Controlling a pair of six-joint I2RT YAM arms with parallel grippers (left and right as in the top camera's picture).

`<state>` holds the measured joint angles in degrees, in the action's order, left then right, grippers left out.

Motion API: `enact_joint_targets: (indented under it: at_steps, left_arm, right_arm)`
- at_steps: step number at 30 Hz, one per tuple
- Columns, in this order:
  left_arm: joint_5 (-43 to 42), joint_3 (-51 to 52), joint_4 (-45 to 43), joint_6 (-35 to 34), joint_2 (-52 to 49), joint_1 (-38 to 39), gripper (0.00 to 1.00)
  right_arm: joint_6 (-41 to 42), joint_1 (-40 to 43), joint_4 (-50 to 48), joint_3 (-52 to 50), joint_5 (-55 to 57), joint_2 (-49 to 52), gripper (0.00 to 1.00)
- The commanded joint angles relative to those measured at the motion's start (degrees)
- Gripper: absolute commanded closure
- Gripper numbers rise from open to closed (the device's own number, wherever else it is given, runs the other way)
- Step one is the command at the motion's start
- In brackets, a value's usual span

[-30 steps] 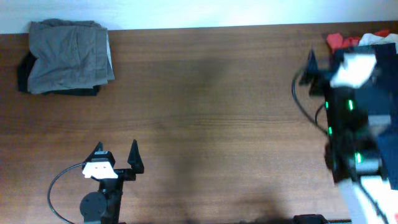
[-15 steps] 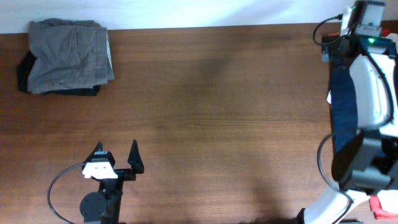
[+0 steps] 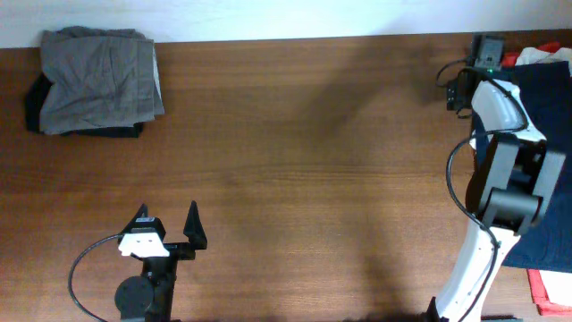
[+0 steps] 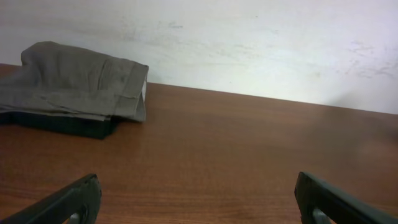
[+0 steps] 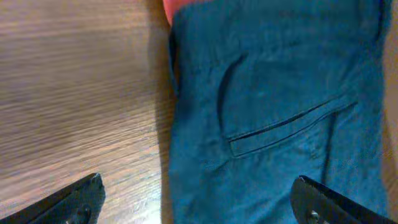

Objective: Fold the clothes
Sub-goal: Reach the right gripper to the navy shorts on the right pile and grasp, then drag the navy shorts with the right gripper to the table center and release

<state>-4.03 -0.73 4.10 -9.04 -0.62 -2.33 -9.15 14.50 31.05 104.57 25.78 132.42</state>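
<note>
Table (image 3: 295, 161).
Far left, one stack: one folded grey-brown piece (image 3: 100, 79) atop one black piece (image 3: 36, 107).
Far right: one navy garment (image 3: 559, 107), one red piece (image 3: 510, 61), one white piece (image 3: 536, 55).
Two grippers: left gripper (image 3: 167, 211) near left, fingers apart, empty; right gripper (image 5: 196, 186) over the navy garment, fingers apart.

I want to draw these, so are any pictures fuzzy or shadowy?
Overhead: sharp, with soft shadow patches on the table near its middle. Left wrist: the grey-brown clothes look clear, but the close gripper fingers are dark and fuzzy. Right wrist: the navy garment is a bit soft, evenly lit, no glare.
</note>
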Motion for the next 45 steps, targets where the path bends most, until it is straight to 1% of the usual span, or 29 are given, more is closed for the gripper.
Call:
enact_joint_targets:
  at_steps: [1, 6, 8, 12, 13, 14, 15, 17, 18, 19, 20, 21, 22, 23, 25, 27, 28, 29, 30, 32, 35, 36, 37, 38, 41, 43, 44, 45]
  left_arm:
    - [-0.2, 0.2, 0.3, -0.3, 0.3, -0.1, 0.01]
    - [-0.2, 0.2, 0.3, -0.3, 0.3, -0.1, 0.01]
    - [-0.2, 0.2, 0.2, -0.3, 0.3, -0.1, 0.01]
    - [-0.2, 0.2, 0.3, -0.3, 0.3, -0.1, 0.01]
    - [-0.2, 0.2, 0.3, -0.3, 0.3, -0.1, 0.01]
    - [-0.2, 0.2, 0.2, -0.3, 0.3, -0.1, 0.01]
    - [-0.2, 0.2, 0.2, -0.3, 0.3, -0.1, 0.01]
    - [-0.2, 0.2, 0.3, -0.3, 0.3, -0.1, 0.01]
    - [-0.2, 0.2, 0.3, -0.3, 0.3, -0.1, 0.01]
    - [-0.2, 0.2, 0.3, -0.3, 0.3, -0.1, 0.01]
    - [-0.2, 0.2, 0.2, -0.3, 0.3, -0.1, 0.01]
    - [-0.2, 0.2, 0.3, -0.3, 0.3, -0.1, 0.01]
    - [-0.2, 0.2, 0.3, -0.3, 0.3, -0.1, 0.01]
    - [-0.2, 0.2, 0.3, -0.3, 0.3, -0.1, 0.01]
    - [-0.2, 0.2, 0.3, -0.3, 0.3, -0.1, 0.01]
    - [-0.2, 0.2, 0.3, -0.3, 0.3, -0.1, 0.01]
    - [-0.2, 0.2, 0.3, -0.3, 0.3, -0.1, 0.01]
    - [-0.2, 0.2, 0.3, -0.3, 0.3, -0.1, 0.01]
    - [-0.2, 0.2, 0.3, -0.3, 0.3, -0.1, 0.01]
    - [-0.2, 0.2, 0.2, -0.3, 0.3, -0.1, 0.01]
    - [-0.2, 0.2, 0.2, -0.3, 0.3, -0.1, 0.01]
    - [-0.2, 0.2, 0.3, -0.3, 0.3, -0.1, 0.01]
    - [-0.2, 0.2, 0.3, -0.3, 0.3, -0.1, 0.01]
    - [-0.2, 0.2, 0.3, -0.3, 0.3, -0.1, 0.01]
    - [-0.2, 0.2, 0.3, -0.3, 0.3, -0.1, 0.01]
    - [-0.2, 0.2, 0.3, -0.3, 0.3, -0.1, 0.01]
    - [-0.2, 0.2, 0.2, -0.3, 0.3, -0.1, 0.01]
    - [-0.2, 0.2, 0.3, -0.3, 0.3, -0.1, 0.01]
  right_arm:
    - [4.1, 1.7, -2.0, 0.5, 4.6, 2.8, 0.01]
    - [4.1, 2.8, -5.5, 0.5, 3.9, 4.7, 0.01]
    - [4.1, 2.8, -5.4, 0.4, 0.8, 5.8, 0.01]
    - [4.1, 2.8, -5.4, 0.5, 1.0, 6.6, 0.0]
    - [4.1, 3.0, -5.4, 0.5, 1.5, 6.6, 0.09]
    - [4.1, 3.1, -5.5, 0.5, 1.7, 6.6, 0.35]
    - [4.1, 3.2, -5.6, 0.5, 1.7, 6.6, 0.53]
    - [4.1, 3.2, -6.3, 0.5, 1.7, 6.6, 0.53]
    - [4.1, 3.2, -6.3, 0.5, 1.7, 6.6, 0.49]
    - [4.1, 3.2, -6.3, 0.5, 1.7, 6.6, 0.64]
    - [4.1, 3.2, -6.3, 0.6, 1.9, 6.5, 0.83]
    - [4.1, 3.2, -6.2, 0.6, 2.1, 6.4, 0.93]
    - [4.7, 3.2, -6.2, 0.8, 3.1, 6.1, 0.96]
    - [6.8, 3.2, -5.9, 1.3, 5.4, 5.7, 0.96]
    - [7.1, 3.2, -4.2, 3.6, 6.0, 3.9, 0.96]
    - [9.9, 3.3, 2.3, 9.6, 6.3, 2.9, 0.96]
    - [11.4, 3.3, 6.6, 13.1, 8.0, 2.9, 0.96]
    - [14.6, 3.3, 10.4, 16.3, 11.9, 2.9, 0.96]
    - [15.7, 3.3, 13.4, 19.0, 13.6, 2.9, 0.96]
    - [16.3, 3.2, 20.3, 24.4, 13.6, 2.5, 0.96]
    - [25.4, 2.8, 28.2, 29.1, 12.0, -1.2, 0.96]
    - [25.4, 2.0, 28.8, 29.1, 9.9, -2.7, 0.96]
    - [25.4, 0.7, 29.2, 29.1, 7.6, -4.5, 0.96]
    - [25.4, -2.5, 29.7, 29.2, 5.6, -6.8, 0.96]
    - [25.2, -11.9, 30.4, 29.2, 5.7, -9.8, 0.96]
    - [25.3, -18.6, 31.1, 29.2, 5.7, -10.2, 0.96]
    - [25.3, -22.4, 32.2, 29.2, 4.0, -10.2, 0.96]
    - [25.3, -26.9, 32.8, 29.1, -1.2, -10.2, 0.96]
